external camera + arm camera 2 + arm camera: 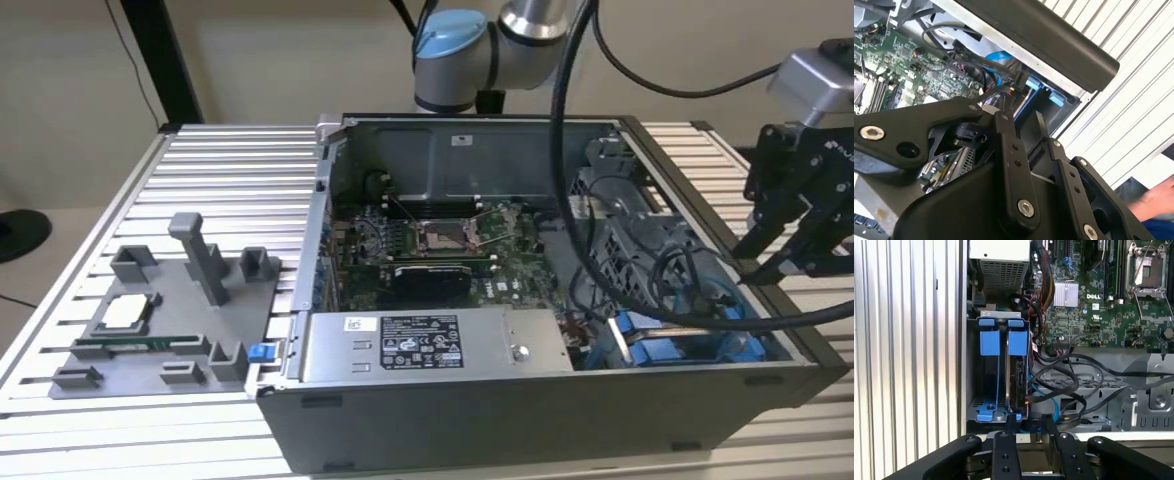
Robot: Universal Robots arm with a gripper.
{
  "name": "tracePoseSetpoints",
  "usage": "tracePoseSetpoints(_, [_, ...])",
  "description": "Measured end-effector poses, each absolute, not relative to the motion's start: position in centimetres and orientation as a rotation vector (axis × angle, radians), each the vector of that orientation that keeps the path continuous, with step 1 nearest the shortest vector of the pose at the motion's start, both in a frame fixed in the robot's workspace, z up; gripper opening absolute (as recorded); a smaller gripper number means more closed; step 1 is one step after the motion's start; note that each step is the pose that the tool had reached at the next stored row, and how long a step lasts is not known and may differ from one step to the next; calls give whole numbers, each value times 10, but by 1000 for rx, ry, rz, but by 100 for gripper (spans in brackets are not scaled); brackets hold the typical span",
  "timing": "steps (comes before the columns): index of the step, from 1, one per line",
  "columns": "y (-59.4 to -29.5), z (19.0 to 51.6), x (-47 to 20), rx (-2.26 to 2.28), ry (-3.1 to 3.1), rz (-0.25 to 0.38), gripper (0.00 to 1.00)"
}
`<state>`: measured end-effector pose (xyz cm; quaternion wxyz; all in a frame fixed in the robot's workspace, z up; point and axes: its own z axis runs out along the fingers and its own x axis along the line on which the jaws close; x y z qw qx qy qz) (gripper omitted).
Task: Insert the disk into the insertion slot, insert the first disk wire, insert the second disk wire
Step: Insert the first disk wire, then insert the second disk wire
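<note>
1 gripper (1028, 419) hovers near the insertion slot (990, 385).

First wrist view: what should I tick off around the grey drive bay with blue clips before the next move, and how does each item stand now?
1. Black gripper empty: ok; fingers apart, nothing between them.
2. Disk seated: cannot tell; a dark slab stands edge-on in the grey drive bay.
3. Black wires plugged into the slab: cannot tell.
4. Gripper clear of the dark grey computer case rim: cannot tell; it hangs close over the rim in the exterior view.
</note>
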<state>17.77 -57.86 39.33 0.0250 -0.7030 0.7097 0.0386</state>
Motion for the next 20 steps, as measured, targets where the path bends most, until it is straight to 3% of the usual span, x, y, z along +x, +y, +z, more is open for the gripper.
tracePoseSetpoints(20, [-579, 393, 200, -2183, 2202, 139, 100])
